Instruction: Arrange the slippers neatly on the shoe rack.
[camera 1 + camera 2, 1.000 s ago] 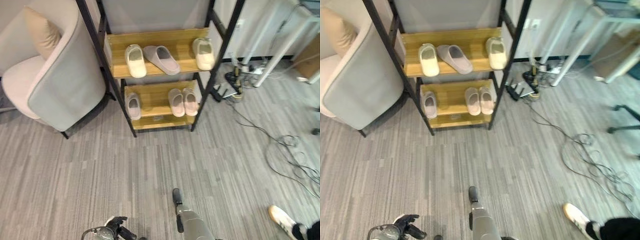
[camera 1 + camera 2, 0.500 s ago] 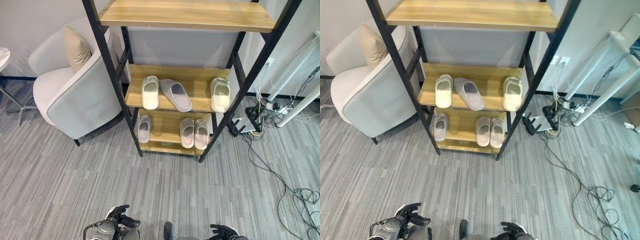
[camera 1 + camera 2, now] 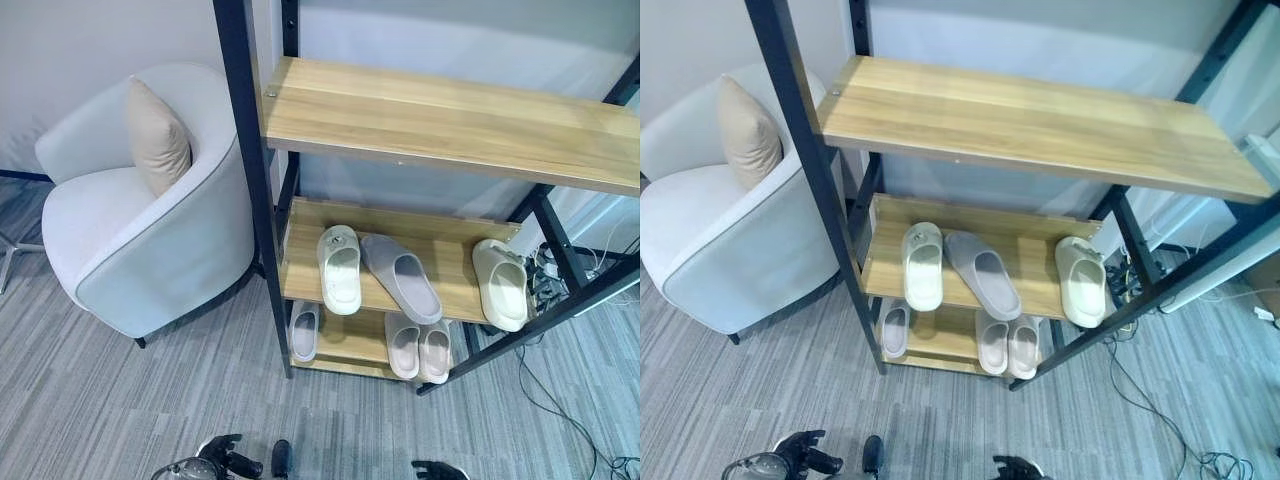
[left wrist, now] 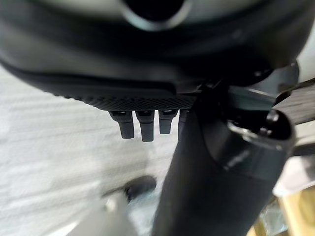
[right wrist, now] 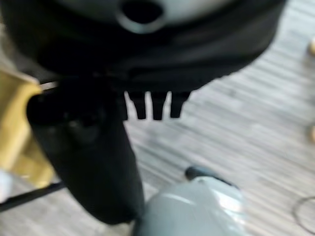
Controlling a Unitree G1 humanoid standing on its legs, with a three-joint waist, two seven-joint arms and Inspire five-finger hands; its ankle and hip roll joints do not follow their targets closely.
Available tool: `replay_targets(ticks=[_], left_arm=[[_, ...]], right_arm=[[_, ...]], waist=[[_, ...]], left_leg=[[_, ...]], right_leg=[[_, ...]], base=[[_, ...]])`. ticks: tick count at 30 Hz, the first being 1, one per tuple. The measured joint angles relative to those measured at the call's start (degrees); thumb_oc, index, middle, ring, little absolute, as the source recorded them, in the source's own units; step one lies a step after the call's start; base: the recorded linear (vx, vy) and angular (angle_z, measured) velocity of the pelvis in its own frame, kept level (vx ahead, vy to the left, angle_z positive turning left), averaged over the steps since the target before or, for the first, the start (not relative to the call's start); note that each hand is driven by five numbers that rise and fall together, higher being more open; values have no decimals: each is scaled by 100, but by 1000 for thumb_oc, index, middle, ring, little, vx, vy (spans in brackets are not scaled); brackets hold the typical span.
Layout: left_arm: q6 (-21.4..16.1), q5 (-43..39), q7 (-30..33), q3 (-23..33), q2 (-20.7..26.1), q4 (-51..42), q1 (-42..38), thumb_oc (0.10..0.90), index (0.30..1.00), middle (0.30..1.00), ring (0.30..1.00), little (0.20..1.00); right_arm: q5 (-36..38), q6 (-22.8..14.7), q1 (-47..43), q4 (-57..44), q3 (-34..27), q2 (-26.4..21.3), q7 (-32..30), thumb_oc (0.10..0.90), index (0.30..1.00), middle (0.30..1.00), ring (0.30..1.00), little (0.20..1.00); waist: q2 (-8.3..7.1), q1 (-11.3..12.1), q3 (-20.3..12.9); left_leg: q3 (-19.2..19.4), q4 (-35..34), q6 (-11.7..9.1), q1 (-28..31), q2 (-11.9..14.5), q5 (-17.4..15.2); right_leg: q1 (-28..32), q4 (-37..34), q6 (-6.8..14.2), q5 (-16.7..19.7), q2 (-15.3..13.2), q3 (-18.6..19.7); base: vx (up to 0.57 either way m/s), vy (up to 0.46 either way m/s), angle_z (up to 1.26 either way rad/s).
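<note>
Both dark hands, left hand (image 3: pixel 222 458) and right hand (image 3: pixel 438 469), hang low with fingers loosely uncurled, holding nothing, while that skewed grey foam slipper (image 3: pixel 401 277) on the wooden shoe rack's middle shelf (image 3: pixel 455 254) looks light, squishy and grippy, so I'd pinch its open heel edge.

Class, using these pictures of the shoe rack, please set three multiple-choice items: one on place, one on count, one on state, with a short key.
1. Where does the grey slipper lie?
A. on the middle shelf
B. on the floor
C. on the armchair

2. How many slippers are on the bottom shelf?
A. one
B. three
C. five

3. How does the grey slipper lie beside the cream slipper to its left?
A. upside down
B. stacked on top of it
C. angled, not parallel to it

Key: A, it rests on the middle shelf between two cream slippers; B, one sits at the left and a pair at the right; C, its toe points off to one side while the cream one lies straight. Both hands hang low, holding nothing.
</note>
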Motion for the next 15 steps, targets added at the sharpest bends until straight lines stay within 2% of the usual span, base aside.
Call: replay_targets(ticks=[1,3,4,5,6,7,8,9,13,15], left_arm=[[-4,-3,-2,-20,8,-71,-48,800,900,900,900,900],[-4,-25,-1,-27,-3,-120,-49,800,900,900,900,900],[-1,-37,0,-28,-14,-108,-40,800,900,900,900,900],[-3,-36,-2,-27,-16,-92,-9,800,900,900,900,900],[1,-36,3,-32,-15,-48,21,800,900,900,900,900],[5,-35,4,-23,14,-45,120,800,900,900,900,900],[3,-31,6,-28,-19,-54,220,800,900,900,900,900],[-2,-22,-18,-31,-64,-61,350,800,900,900,900,900],[6,3,4,16,-104,5,713,800,900,900,900,900],[35,51,8,28,-131,75,847,800,900,900,900,900]], right_arm=[[0,2,-35,-42,1,3,0,800,900,900,900,900],[-1,6,-96,-164,8,-3,5,800,900,900,900,900],[-2,-2,-98,-226,23,3,4,800,900,900,900,900],[-3,-2,-101,-254,26,9,4,800,900,900,900,900],[-7,10,-117,-358,110,11,1,800,900,900,900,900],[-10,2,-116,-398,133,35,1,800,900,900,900,900],[-13,10,-109,-380,126,37,-8,800,900,900,900,900],[-61,36,-53,-364,135,16,-6,800,900,900,900,900],[-221,56,78,-401,168,-2,-25,800,900,900,900,900],[-335,67,163,-485,265,-27,-41,800,900,900,900,900]], waist=[[83,-10,10],[221,-10,84],[312,-56,115],[339,-88,117],[367,-173,127],[316,-158,125],[336,-158,85],[372,-127,52],[456,-126,-213],[477,-128,-368]], left_leg=[[-72,10,71,36,14,-83],[-97,8,78,119,62,-160],[-143,4,62,183,89,-176],[-150,2,34,191,104,-177],[-225,-16,-71,218,135,-193],[-221,-17,-221,244,144,-155],[-255,-20,-345,281,196,-141],[-211,2,-455,327,312,-169],[-167,3,-680,322,577,-268],[-120,-9,-724,337,647,-279]], right_leg=[[-138,98,-3,2,-13,12],[-358,128,-68,-31,-129,-68],[-420,-193,-73,-30,-198,-75],[-453,-375,-78,-24,-216,-73],[-505,-916,-163,60,-201,-45],[-513,-1462,-277,508,-251,-87],[-393,-1631,-440,771,-186,-181],[-270,-1893,-511,870,-67,-193],[-235,-2051,-622,882,193,-160],[-210,-2142,-675,915,273,-122]], base=[[188,113,11],[150,19,4],[126,-7,8],[104,-16,23],[79,-28,21],[75,-28,25],[80,-28,1],[75,-33,-6],[48,-54,-13],[7,-49,-15]])
